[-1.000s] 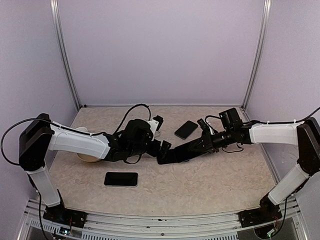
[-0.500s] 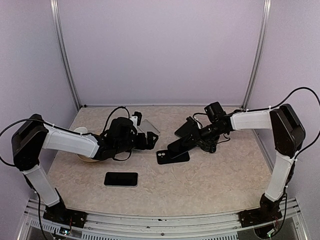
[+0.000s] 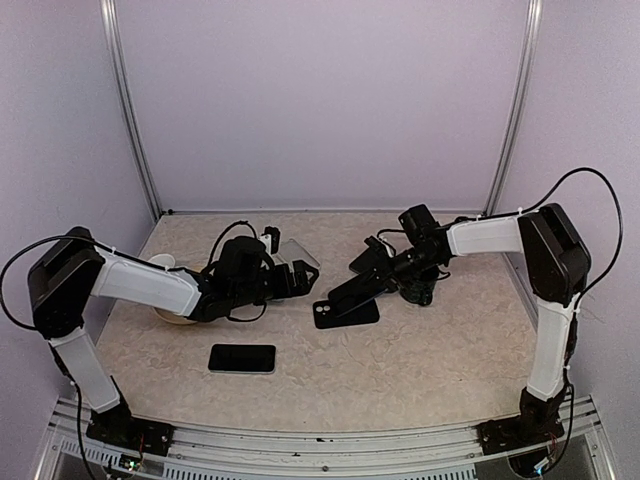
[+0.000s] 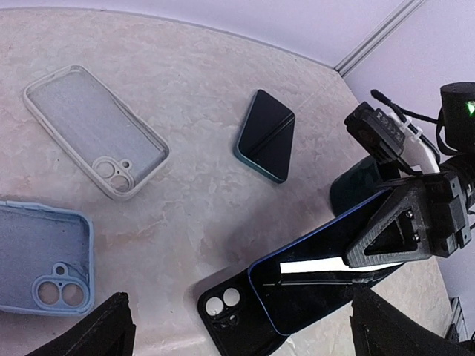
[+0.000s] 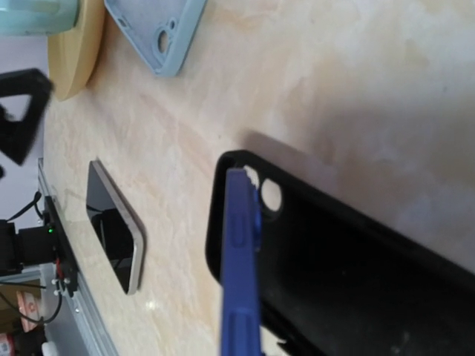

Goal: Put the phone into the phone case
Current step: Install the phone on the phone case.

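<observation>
The left gripper (image 4: 239, 337) shows 2 dark fingertips (image 4: 104, 334), wide apart at the bottom corners. Between them a black case (image 4: 226, 315) lies flat on the marbled table (image 4: 193, 200). The right gripper (image 4: 386, 252) clamps a blue-edged phone (image 4: 319, 285), tilted, its lower end over that case. Beyond lie a clear case (image 4: 96, 130), a light blue case (image 4: 41, 256) and a dark phone (image 4: 267, 135).

You are working in a lab test cell. Plain lilac wall panels (image 3: 320, 100) and aluminium corner posts (image 3: 125, 110) enclose a marble-patterned tabletop (image 3: 400, 370).
</observation>
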{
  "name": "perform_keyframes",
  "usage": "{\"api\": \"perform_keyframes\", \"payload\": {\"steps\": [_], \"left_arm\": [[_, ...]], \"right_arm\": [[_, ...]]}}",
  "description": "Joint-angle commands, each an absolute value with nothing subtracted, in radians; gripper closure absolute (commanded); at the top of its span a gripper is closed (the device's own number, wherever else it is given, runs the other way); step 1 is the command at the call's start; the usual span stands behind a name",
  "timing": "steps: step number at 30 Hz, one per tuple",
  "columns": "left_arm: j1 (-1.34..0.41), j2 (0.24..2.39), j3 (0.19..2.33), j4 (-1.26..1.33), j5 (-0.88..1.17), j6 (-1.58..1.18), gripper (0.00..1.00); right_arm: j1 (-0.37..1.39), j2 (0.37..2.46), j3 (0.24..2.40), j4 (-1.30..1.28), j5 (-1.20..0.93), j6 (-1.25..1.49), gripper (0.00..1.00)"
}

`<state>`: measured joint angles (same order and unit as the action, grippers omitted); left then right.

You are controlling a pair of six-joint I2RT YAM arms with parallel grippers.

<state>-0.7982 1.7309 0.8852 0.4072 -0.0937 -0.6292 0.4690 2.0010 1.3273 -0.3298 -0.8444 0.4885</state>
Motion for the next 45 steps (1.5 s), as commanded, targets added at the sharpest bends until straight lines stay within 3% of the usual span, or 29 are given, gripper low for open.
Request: {"api": "perform_keyframes", "payload": {"steps": [1, 45], "left_arm": [[-0.796, 1.764, 0.862, 0.451, -0.056, -0.688, 0.01], [-0.836, 1.972, 0.894, 0.626, 0.1, -0.823, 0.01]], "right_arm": [[0.476, 2.006, 1.365, -0.338, -0.897, 0.5, 1.0], [0.522, 2.091, 1.304, -0.18, -0.926, 0.634, 1.0]]}}
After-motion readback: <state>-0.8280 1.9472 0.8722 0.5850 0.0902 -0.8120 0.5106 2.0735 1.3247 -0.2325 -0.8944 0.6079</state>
